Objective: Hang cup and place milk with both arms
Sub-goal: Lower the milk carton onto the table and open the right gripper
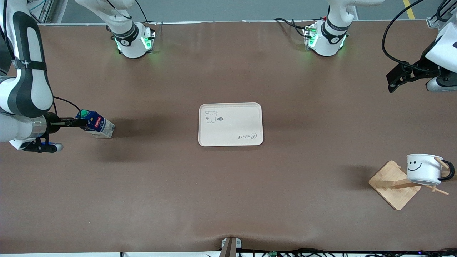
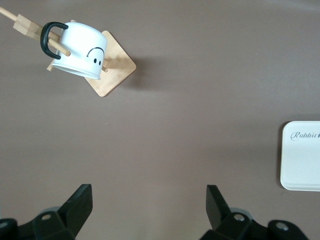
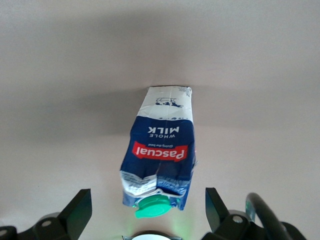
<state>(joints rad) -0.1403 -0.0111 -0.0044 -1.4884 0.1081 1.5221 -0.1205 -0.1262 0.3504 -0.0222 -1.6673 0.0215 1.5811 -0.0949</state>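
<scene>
Our cup (image 1: pixel 423 169) hangs by its handle on a rack (image 1: pixel 395 185) peg at the left arm's end, and our left gripper (image 2: pixel 148 207), fingers spread and empty, hangs over bare table. So we judge the milk (image 1: pixel 95 124) is the step: our right gripper (image 3: pixel 148 210) flanks its cap end with fingers wide, and should close squarely before lifting toward the tray (image 1: pixel 230 124). We cannot tell whether the fingers touch the carton.

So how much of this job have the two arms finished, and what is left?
The cup already hangs by its black handle on a peg of the wooden rack, and the left gripper, open, is up over bare table. In hand: the right gripper is at the milk, its fingers on either side in the right wrist view, not closed. Left: setting the milk down, probably on the tray, which holds nothing yet.
</scene>
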